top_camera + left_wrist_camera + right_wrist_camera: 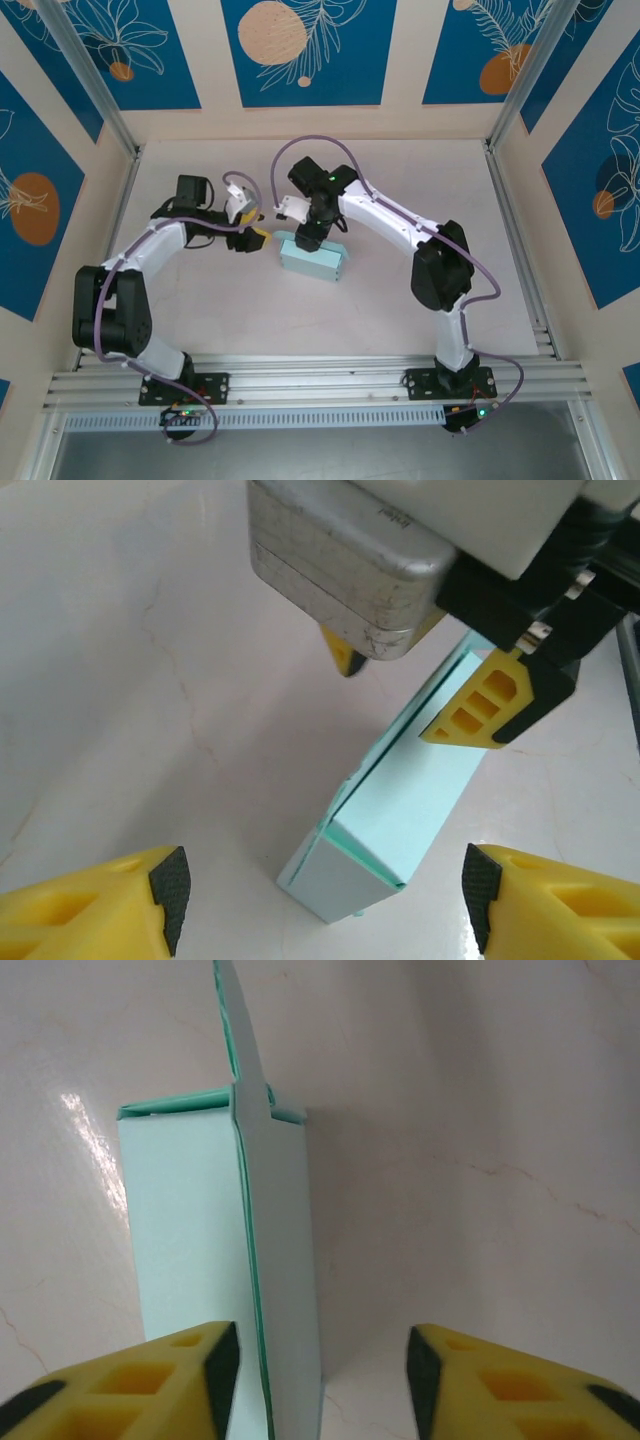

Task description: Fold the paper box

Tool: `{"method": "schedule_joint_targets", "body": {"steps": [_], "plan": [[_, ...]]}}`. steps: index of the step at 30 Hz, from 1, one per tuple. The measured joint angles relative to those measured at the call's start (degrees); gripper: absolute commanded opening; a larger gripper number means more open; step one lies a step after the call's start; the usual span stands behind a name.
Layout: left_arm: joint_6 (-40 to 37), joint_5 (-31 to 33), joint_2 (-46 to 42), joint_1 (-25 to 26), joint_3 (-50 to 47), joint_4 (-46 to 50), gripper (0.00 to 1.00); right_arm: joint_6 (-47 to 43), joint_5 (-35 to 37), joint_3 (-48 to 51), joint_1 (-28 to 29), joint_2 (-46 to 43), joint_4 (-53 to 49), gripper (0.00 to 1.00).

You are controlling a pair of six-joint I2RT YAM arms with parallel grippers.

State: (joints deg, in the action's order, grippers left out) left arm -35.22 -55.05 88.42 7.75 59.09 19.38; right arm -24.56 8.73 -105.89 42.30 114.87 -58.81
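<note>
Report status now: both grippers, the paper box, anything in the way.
Left gripper open, empty, near the paper box. Right gripper open, astride its raised flap. Box formed, on the table. No obstacle seen.

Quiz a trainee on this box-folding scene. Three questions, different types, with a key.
1. True or false: the paper box is a flat, unfolded sheet.
2. Pick one. The left gripper is: A) shut on the box, B) open beside the box, C) pressing down on its top.
3. Short answer: what runs between the fingers of the right gripper?

Key
1. False: it is already formed into a box.
2. B.
3. A thin upright flap of the box, seen edge-on, close to one finger; the fingers stand apart.
</note>
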Motion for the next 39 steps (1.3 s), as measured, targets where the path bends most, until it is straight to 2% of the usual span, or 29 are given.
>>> {"method": "schedule_joint_targets", "body": {"steps": [5, 8, 13, 16, 21, 23, 29, 35, 39], "plan": [[0.22, 1.42, 0.17, 1.09, 0.76, 2.62, 0.7, 4.15, -0.35, 5.31, 0.0, -8.48, 2.73, 0.67], [1.95, 4.76, 0.17, 1.64, 2.91, 4.48, 0.7, 9.6, 0.85, 8.13, -0.02, -16.2, 4.96, 0.67], [5.38, 12.5, 0.11, 3.41, 7.21, 9.09, 0.73, 24.94, 7.76, 13.38, -0.22, -29.09, 6.34, 0.65], [6.8, 16.24, 0.09, 4.37, 9.09, 12.87, 0.78, 34.18, 11.37, 18.27, -0.37, -35.17, 5.49, 0.65], [9.22, 17.94, 1.4, 5.03, 15.08, 18.67, 0.78, 46.69, 13.46, 28.09, -0.48, -42.36, 3.91, 0.63], [9.9, 17.51, 1.64, 5.03, 16.02, 18.38, 0.78, 50.12, 13.55, 30.77, -0.83, -43.91, 3.39, 0.6], [10.21, 14.69, 2.21, 5.73, 16.02, 18.95, 0.82, 56.15, 12.33, 32.74, -1.64, -43.85, 2.21, 0.43], [4.72, 15.32, 2.32, 7.21, 14.82, 17.31, 0.82, 57.81, 10.14, 33.35, -1.68, -41.07, 2.78, 0.45], [0.2, 16.33, 3.37, 7.93, 14.69, 17.25, 0.7, 57.77, 9.42, 33.38, -1.68, -39.19, 3.93, 0.48]]}}
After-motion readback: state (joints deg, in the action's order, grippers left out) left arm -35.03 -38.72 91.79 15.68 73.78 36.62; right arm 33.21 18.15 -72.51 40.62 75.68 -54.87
